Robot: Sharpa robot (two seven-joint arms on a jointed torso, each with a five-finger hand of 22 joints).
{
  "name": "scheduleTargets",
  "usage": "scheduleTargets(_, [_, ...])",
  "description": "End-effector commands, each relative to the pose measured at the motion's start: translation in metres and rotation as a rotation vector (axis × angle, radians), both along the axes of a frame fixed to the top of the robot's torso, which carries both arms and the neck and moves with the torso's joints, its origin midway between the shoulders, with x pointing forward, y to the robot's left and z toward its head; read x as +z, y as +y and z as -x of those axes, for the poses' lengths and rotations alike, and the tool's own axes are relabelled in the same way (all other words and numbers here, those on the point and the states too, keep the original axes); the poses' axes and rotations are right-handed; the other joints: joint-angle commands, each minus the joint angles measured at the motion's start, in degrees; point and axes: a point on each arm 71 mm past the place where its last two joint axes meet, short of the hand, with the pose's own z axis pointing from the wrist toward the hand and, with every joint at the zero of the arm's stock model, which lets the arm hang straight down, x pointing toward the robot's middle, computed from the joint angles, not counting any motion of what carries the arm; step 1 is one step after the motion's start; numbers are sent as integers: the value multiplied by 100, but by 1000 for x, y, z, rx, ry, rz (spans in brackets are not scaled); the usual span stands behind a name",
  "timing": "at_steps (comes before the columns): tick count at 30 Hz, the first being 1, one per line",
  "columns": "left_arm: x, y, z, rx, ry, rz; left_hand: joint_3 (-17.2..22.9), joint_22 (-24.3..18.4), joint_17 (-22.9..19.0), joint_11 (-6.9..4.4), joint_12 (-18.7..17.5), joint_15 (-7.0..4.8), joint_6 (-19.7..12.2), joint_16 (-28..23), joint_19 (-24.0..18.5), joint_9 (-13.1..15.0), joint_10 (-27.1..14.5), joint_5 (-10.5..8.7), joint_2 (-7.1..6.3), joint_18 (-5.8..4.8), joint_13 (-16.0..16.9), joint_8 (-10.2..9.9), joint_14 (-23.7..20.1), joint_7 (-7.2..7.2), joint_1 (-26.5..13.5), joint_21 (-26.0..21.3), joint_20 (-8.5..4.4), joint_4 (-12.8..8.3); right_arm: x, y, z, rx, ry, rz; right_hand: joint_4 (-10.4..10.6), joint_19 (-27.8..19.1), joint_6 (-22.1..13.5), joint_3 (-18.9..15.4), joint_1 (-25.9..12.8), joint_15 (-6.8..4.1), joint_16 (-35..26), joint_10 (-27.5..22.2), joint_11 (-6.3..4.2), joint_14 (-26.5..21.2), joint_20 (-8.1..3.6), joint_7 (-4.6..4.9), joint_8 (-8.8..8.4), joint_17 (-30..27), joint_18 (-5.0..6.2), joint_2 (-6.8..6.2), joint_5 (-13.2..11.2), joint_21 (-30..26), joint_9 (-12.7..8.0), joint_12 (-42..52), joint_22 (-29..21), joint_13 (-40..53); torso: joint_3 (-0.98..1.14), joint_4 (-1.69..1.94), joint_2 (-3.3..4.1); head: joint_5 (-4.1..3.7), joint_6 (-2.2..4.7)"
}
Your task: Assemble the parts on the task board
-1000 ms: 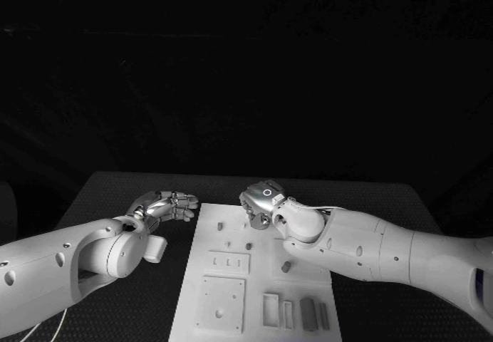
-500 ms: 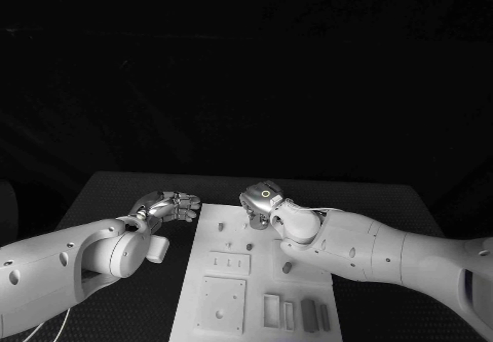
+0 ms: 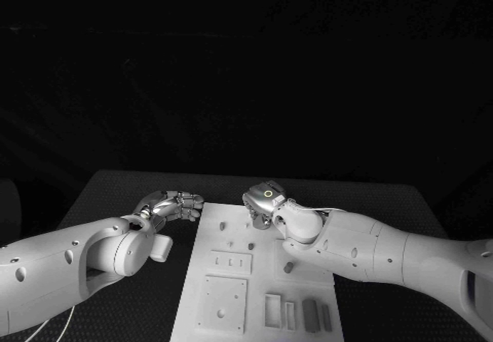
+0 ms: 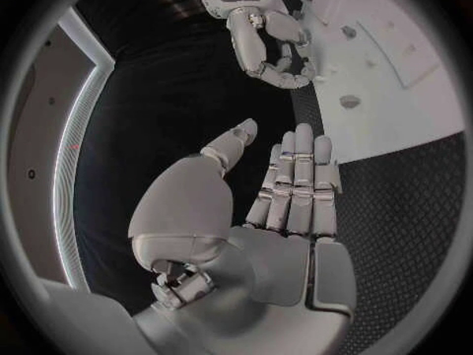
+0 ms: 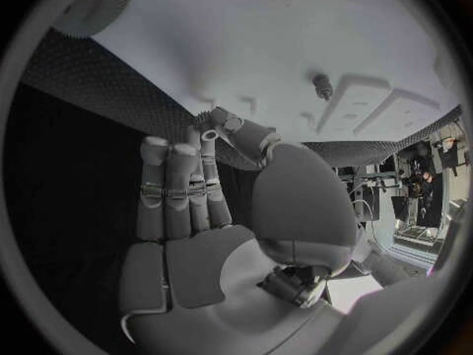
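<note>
The white task board (image 3: pixel 257 274) lies in the middle of the table. Small pegs stand in it at its far half (image 3: pixel 221 226), (image 3: pixel 251 246) and further right (image 3: pixel 288 267). My right hand (image 3: pixel 264 204) hangs over the board's far edge, its thumb drawn in against the fingertips (image 5: pixel 211 128). Whether a part sits between them is hidden. In the left wrist view the right hand (image 4: pixel 271 47) curls down at the board's (image 4: pixel 394 95) edge. My left hand (image 3: pixel 176 205) hovers just left of the board's far corner, fingers (image 4: pixel 296 189) straight and thumb apart, holding nothing.
Several grey blocks (image 3: pixel 308 315) lie at the board's near right corner, beside a rectangular slot (image 3: pixel 270 311). A square plate (image 3: pixel 223 295) and a smaller slotted one (image 3: pixel 228 262) sit on the board's left half. Black table (image 3: pixel 123 192) surrounds the board.
My left hand has edged slightly toward the board's far corner. My right hand has shifted a little at the far edge.
</note>
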Motion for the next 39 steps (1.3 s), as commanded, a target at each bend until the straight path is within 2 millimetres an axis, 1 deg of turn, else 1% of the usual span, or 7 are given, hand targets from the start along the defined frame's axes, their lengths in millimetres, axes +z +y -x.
scheduleTargets(1, [1,-3,1,-16,-4,11,33,109,10,13,-32,11,-37,-34,-31,6,-22,-31,10,53,9,-32,25,12,-51,24,11,-18,-1,2,0,11,3,10,0,19,56,51,45,-37,31,242,42,7,-35,0,31,-6,222,-8,12,25,6,16,96,7,-13,27,7,-2,-8])
scheduleTargets(3, [2,-2,1,-14,-4,11,34,109,11,13,-32,11,-38,-35,-31,6,-22,-31,10,53,10,-33,25,12,-51,24,11,-19,-1,3,1,12,6,11,1,20,58,54,45,-38,32,244,41,8,-35,0,31,-7,222,-10,12,26,6,16,96,7,-15,34,9,-2,-13])
scheduleTargets(5, [2,-2,1,-14,-5,10,34,109,12,13,-33,11,-38,-35,-31,6,-22,-31,10,53,10,-33,25,11,-50,25,11,-20,-1,3,0,12,9,9,2,20,59,56,45,-38,33,245,41,8,-35,0,30,-7,222,-11,12,26,7,15,96,8,-10,19,5,15,-20])
scheduleTargets(11, [2,-3,1,-17,-6,10,36,109,15,13,-35,12,-38,-37,-32,7,-21,-31,9,53,12,-33,26,10,-50,26,11,-23,-1,4,1,11,9,4,5,21,59,60,44,-39,34,247,41,9,-35,0,28,-9,222,-13,12,27,7,13,95,8,-12,3,8,32,-34])
scheduleTargets(17, [2,-4,1,-18,-6,10,38,109,17,13,-36,12,-38,-39,-32,8,-20,-31,9,53,13,-33,26,10,-50,27,11,-25,-1,7,1,17,15,1,7,22,61,64,43,-39,35,248,40,9,-36,0,27,-10,222,-15,12,28,7,12,95,8,-13,10,8,47,-33])
scheduleTargets(23, [2,-4,0,-17,-6,9,40,109,21,14,-42,12,-38,-41,-33,9,-25,-32,10,53,14,-33,27,10,-53,29,11,-26,-2,6,1,13,24,3,12,23,62,68,40,-40,37,251,40,10,-36,0,26,-12,222,-14,12,29,8,11,95,9,-15,10,13,63,-6])
scheduleTargets(39, [2,-6,0,-21,-5,12,44,108,29,15,-53,12,-38,-47,-34,12,-33,-32,14,54,15,-34,28,9,-57,33,12,-29,-4,6,0,8,45,10,19,25,64,75,33,-41,41,255,39,11,-36,0,22,-15,222,-15,12,32,10,7,94,10,-13,2,12,68,-65])
